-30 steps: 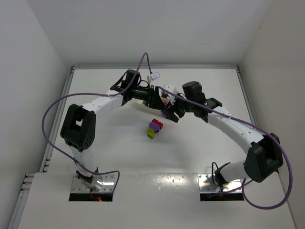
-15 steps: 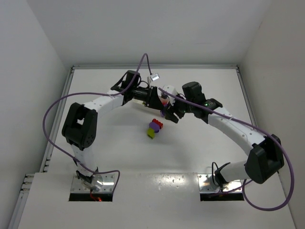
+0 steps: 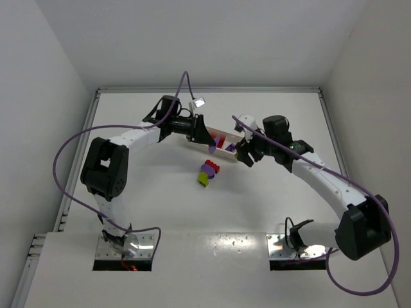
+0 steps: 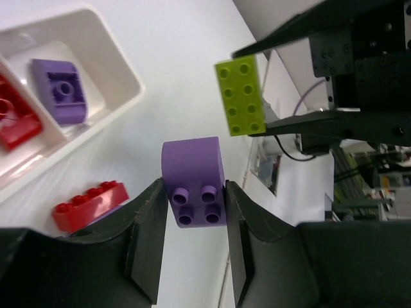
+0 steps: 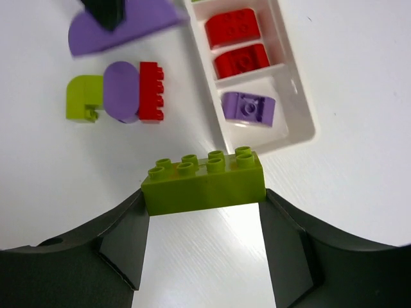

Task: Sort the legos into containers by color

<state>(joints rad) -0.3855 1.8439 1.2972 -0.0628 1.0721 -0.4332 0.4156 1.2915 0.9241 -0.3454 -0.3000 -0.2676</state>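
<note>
From above, the left gripper [image 3: 209,145] hangs at the near edge of the tray [image 3: 228,153], its jaws pinching a purple brick [image 3: 212,149]. The right gripper [image 3: 246,156] sits just beside the tray's right end; what it carries is too small to make out here. A pile [image 3: 207,172] of three legos lies on the table [image 3: 160,212], near the tray on the side toward the arm bases.

In the left wrist view, the jaws press on the purple brick's sides, studs toward the camera, above bare table and apart from the tray. Beyond it hangs a green brick [image 4: 239,96]. The tray's end compartment holds a purple piece [image 4: 59,90]; the next one holds red.

In the right wrist view, the jaws clamp the green brick by its ends, off the tray's corner. Two red bricks [image 5: 241,61] share the middle compartment. The pile shows green, purple and red touching in a row.

Three legos look sorted, two are in the air, and three wait on the table. The third compartment is cut off, so its contents cannot be told.
</note>
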